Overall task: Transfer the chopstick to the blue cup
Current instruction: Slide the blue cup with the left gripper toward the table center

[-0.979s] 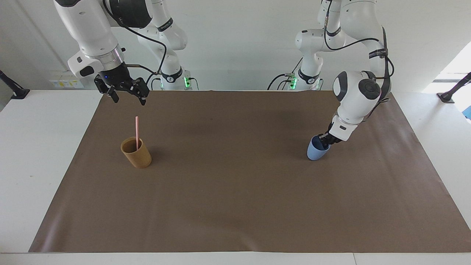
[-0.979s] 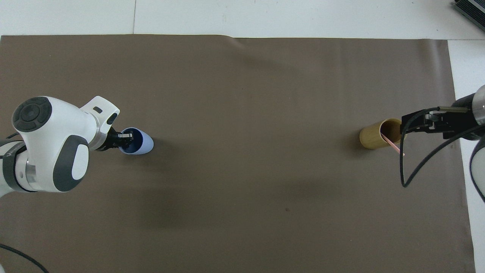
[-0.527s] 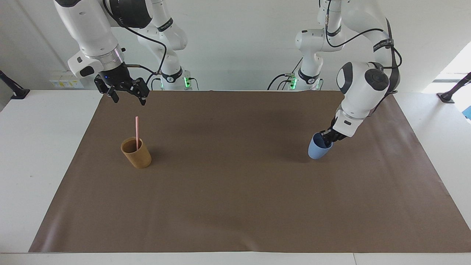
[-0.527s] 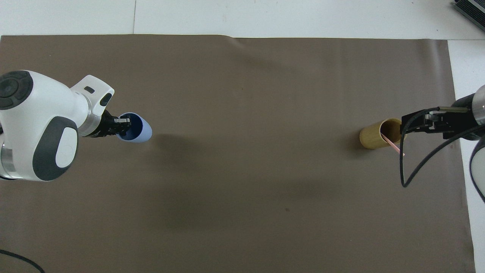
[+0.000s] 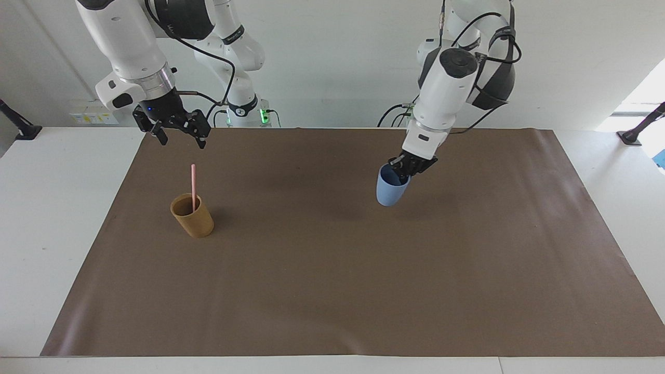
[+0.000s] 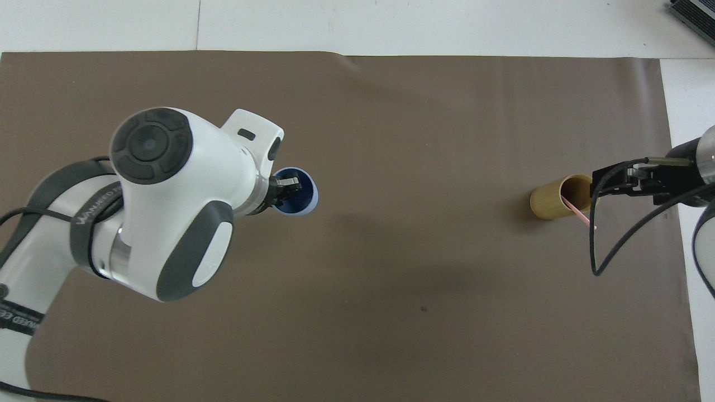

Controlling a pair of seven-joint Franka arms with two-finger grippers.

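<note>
The chopstick [image 5: 193, 187] stands in the tan cup [image 5: 193, 215] toward my right arm's end of the brown mat [image 5: 332, 291]; my right gripper [image 5: 177, 136] hangs over that cup, fingers spread wide, waiting; my left gripper [image 5: 407, 165] pinches the blue cup [image 5: 390, 189] by its rim, lifted over the mat, well apart from the tan cup.

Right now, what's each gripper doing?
Left gripper: shut on the blue cup's rim, cup lifted.
Right gripper: open, empty, above the chopstick.
</note>
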